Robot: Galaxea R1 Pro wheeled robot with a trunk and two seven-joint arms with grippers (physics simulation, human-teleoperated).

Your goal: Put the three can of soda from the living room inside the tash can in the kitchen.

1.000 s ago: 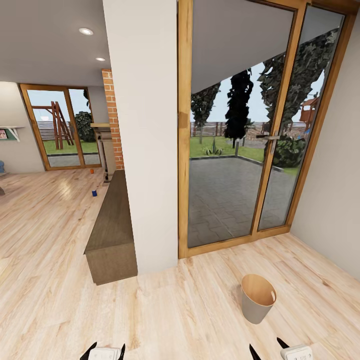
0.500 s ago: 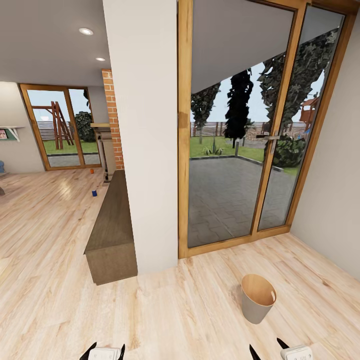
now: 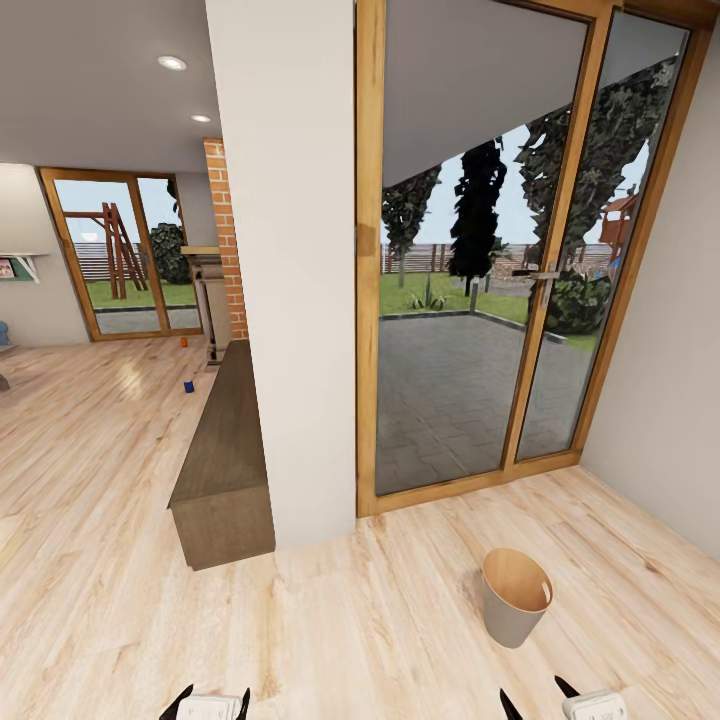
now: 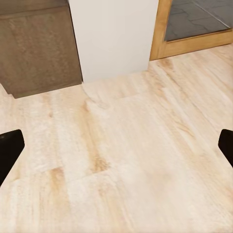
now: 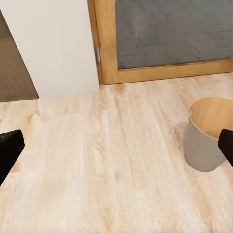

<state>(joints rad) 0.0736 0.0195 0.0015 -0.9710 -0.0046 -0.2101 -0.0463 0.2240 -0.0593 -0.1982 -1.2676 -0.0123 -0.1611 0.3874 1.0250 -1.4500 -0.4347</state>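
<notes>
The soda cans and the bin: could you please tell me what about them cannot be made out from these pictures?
- Third can: head view shows a dark blue can and an orange can far off on the floor; both are too small for detail, and I cannot find a third.
- Trash can: its bottom is hidden by its own wall in head view; right wrist view cuts it at the edge.
- Both grippers: cut off at frame edges.

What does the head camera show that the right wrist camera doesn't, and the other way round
Head view alone: a dark blue soda can and an orange soda can far off on the floor, plus the low wooden cabinet's full length. Right wrist view alone: the open right gripper seen along its fingers. Both share the trash can, the white pillar and the glass door.
</notes>
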